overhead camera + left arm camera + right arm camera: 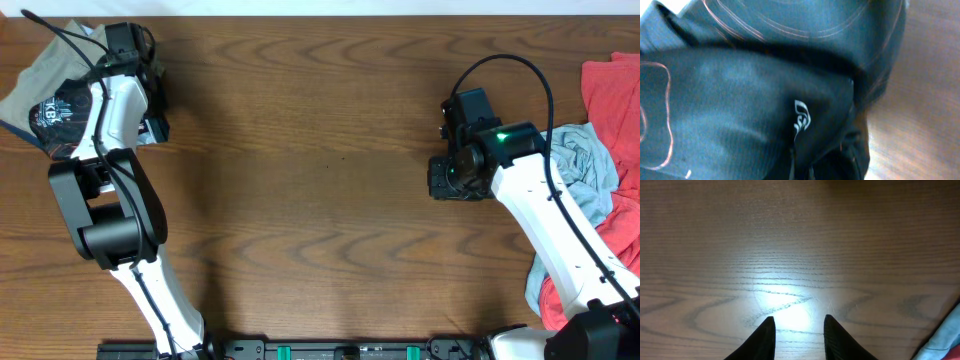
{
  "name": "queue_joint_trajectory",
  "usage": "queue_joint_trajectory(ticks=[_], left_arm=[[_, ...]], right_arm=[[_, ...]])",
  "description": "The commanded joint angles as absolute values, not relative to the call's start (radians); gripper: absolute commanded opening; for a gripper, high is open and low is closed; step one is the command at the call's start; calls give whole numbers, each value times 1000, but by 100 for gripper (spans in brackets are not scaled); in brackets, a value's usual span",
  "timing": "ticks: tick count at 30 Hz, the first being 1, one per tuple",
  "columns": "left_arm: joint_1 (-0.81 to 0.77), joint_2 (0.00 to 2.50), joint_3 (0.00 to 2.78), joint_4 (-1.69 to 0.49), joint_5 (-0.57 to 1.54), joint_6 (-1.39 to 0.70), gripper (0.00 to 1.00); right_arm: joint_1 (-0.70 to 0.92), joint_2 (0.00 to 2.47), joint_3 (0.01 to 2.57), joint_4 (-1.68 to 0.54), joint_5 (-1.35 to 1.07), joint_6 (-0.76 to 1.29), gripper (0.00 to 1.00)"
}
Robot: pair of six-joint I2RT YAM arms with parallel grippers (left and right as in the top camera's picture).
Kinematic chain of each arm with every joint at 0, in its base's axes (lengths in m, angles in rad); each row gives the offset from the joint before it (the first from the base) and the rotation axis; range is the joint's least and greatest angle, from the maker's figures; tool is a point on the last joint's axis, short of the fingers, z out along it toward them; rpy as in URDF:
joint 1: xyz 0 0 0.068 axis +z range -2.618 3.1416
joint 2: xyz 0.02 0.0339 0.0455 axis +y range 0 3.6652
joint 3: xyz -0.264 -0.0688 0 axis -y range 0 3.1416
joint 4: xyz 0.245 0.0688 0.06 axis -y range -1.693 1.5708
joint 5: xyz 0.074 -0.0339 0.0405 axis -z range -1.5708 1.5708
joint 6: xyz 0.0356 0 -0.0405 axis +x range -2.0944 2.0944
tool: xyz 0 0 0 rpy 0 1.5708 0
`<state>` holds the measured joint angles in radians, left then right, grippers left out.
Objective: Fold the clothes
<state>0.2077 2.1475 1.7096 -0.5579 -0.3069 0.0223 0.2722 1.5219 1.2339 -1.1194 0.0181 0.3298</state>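
Two sets of jaws: left jaws are closed on the black jersey (pixel 740 100); right jaws hang parted above the table (pixel 790 240), red garment (pixel 615 90) and blue-grey garment (pixel 585 165) behind them.

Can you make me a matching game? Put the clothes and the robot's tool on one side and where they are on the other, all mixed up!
Things:
1. black jersey
2. red garment
3. blue-grey garment
4. right tool

Places:
A. above the bare table
B. far right edge
C. far left end
D. against the right arm

Pairs: 1-C, 2-B, 3-D, 4-A
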Motion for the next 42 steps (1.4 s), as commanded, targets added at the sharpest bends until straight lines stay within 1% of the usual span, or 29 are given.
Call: queue_joint_trajectory(ticks=[1,9,13,17,22,23,24,25,26,27,30,32,36,39,41,42], left_arm=[[213,2134,1732,-502,-361,21,6],[223,2123,1792,-337,-360,-67,6],[245,2125,1792,-278,-358,-162,6],[279,2129,1792,-222,-252,-226,6],[303,2158,1792,-218,-235,-253,7],[306,2166,1792,-219,-219,-253,17],[308,2171,1792,-222,-200,-253,35],[309,2172,1792,-224,-186,-253,51],[310,2172,1792,-223,-177,-252,60],[310,2171,1792,-216,-170,-248,65],[309,2154,1803,-212,-164,-207,73],[309,2133,1824,-237,-165,-162,78],[313,2078,1891,-330,-168,-132,84],[310,2032,1917,-408,-165,-135,86],[297,1997,1917,-472,-164,-135,91],[287,1980,1917,-514,-164,-134,95]], right_arm=[[265,1511,1236,-1122,19,344,31],[265,1511,1236,-1122,19,344,31],[265,1511,1236,-1123,19,344,31],[265,1511,1236,-1122,19,344,31],[265,1511,1236,-1122,19,344,32],[265,1511,1236,-1122,18,345,32],[265,1511,1236,-1122,19,345,32],[265,1511,1236,-1122,19,348,32],[265,1511,1236,-1122,19,352,33],[265,1511,1236,-1122,19,353,33],[265,1511,1236,-1119,19,352,34],[265,1511,1236,-1116,19,352,37],[265,1511,1236,-1115,19,352,38],[265,1511,1236,-1114,19,352,38],[265,1511,1236,-1114,19,352,39],[265,1511,1236,-1114,19,352,42]])
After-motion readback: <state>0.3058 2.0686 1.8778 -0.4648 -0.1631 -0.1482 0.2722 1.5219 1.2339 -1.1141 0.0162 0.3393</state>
